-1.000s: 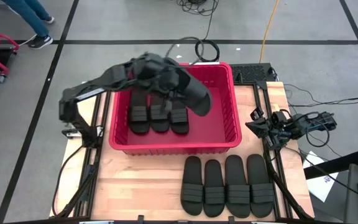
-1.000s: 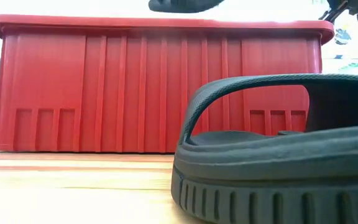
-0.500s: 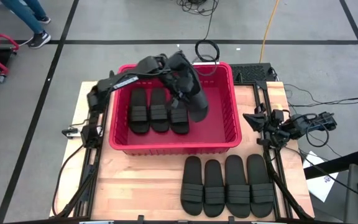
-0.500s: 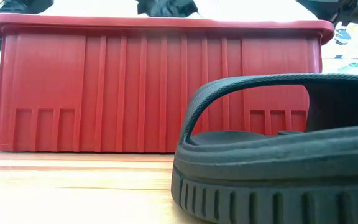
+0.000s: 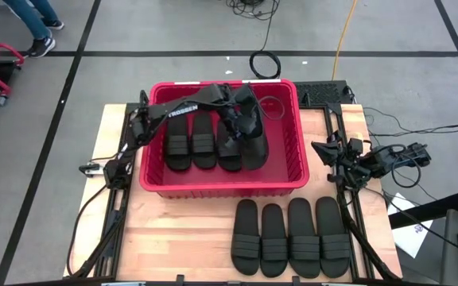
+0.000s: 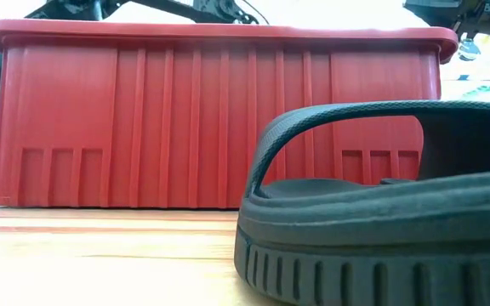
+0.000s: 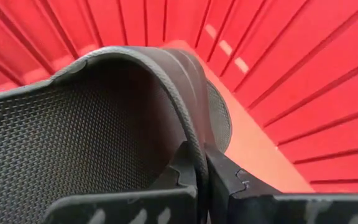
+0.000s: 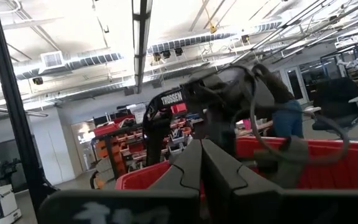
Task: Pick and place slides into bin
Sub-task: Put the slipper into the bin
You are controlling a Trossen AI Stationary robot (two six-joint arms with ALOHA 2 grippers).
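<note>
Wooden counter [image 5: 173, 230]: one red bin [image 5: 289, 182]; eight black slides. Four slides [image 5: 291, 237] lie side by side on the counter in front of the bin. Three slides [image 5: 203, 143] lie flat inside it. One slide [image 5: 254, 141], inside the bin, pinched at its strap by the left gripper [image 5: 233, 137]. Right gripper [image 5: 320, 149], beside the bin: jaws pressed together, empty.

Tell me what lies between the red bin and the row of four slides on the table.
Only bare wooden table separates the bin from the four slides, per the high view.

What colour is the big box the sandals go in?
Red. The bin shows best in the high view.
</note>
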